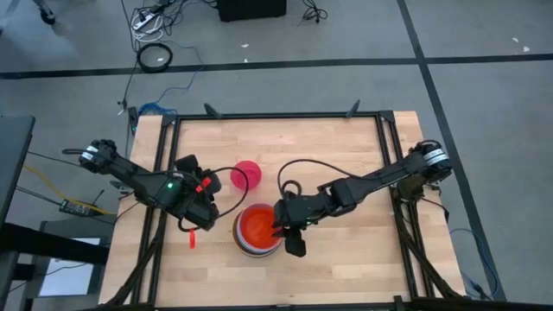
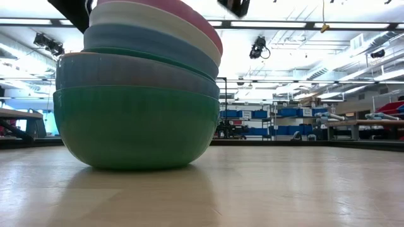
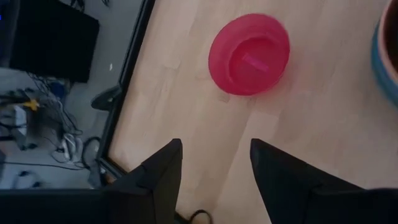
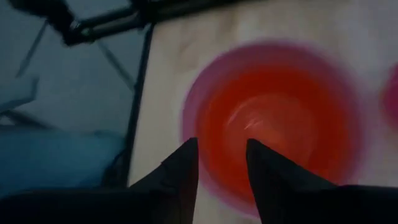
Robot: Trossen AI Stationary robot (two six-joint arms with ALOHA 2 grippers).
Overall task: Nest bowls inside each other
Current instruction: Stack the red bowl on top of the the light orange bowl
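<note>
A stack of nested bowls (image 1: 257, 230) stands near the table's front middle. In the low view (image 2: 136, 94) it shows a teal bowl at the bottom, blue and white ones above, and a pink rim on top. An orange-red bowl (image 4: 273, 130) sits inside the pink one. A small red bowl (image 1: 245, 174) rests apart on its base, farther back. My right gripper (image 4: 221, 167) hangs open over the stack's right rim, above the orange-red bowl. My left gripper (image 3: 214, 168) is open left of the stack, pointing toward the small red bowl (image 3: 249, 55).
A black metal frame (image 1: 164, 164) borders the wooden table on the left, far and right sides. Bare wood lies behind the stack and to its right. Cables and a power strip (image 1: 149, 22) lie on the floor beyond the far edge.
</note>
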